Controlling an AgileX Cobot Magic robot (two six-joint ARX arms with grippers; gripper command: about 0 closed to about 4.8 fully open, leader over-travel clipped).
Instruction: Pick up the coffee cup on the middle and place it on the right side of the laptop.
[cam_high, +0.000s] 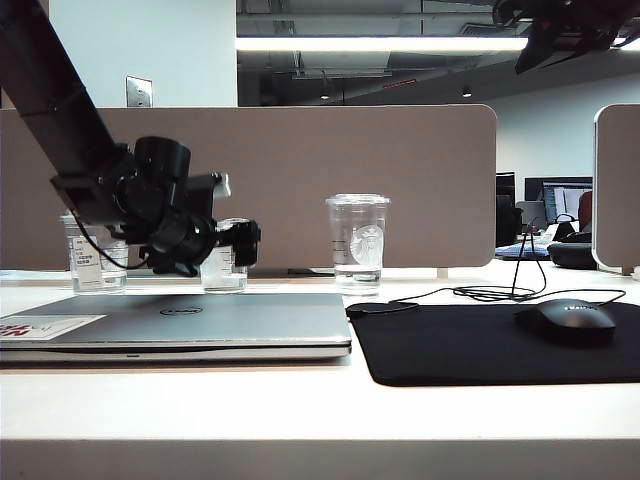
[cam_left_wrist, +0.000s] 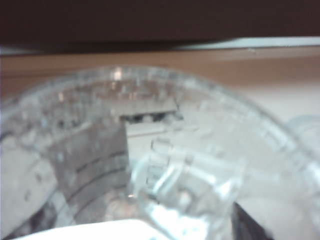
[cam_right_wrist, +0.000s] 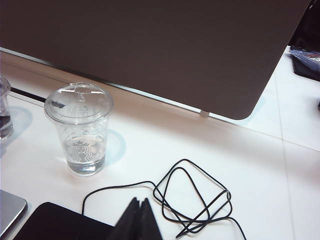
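Note:
The coffee cup (cam_high: 224, 270), short and clear with a rumpled lid, stands behind the laptop (cam_high: 180, 318) in the middle of three cups. My left gripper (cam_high: 240, 245) hangs right at it, open, the jaws level with its upper part. In the left wrist view the coffee cup's lid (cam_left_wrist: 165, 150) fills the frame, blurred, and hides all but a dark fingertip. My right gripper (cam_right_wrist: 141, 205) is shut and empty, high over the mouse pad (cam_right_wrist: 55, 222); the exterior view shows it at the upper right (cam_high: 535, 55). The laptop lies flat and closed, with a white-and-red sticker at its left corner.
A wider labelled cup (cam_high: 95, 255) stands at the left, a taller logo cup (cam_high: 357, 243) right of the coffee cup. A black mouse pad (cam_high: 480, 345) with a mouse (cam_high: 565, 320) lies right of the laptop, its looped cable (cam_right_wrist: 195, 200) behind. A brown divider panel (cam_high: 300, 170) runs along the back.

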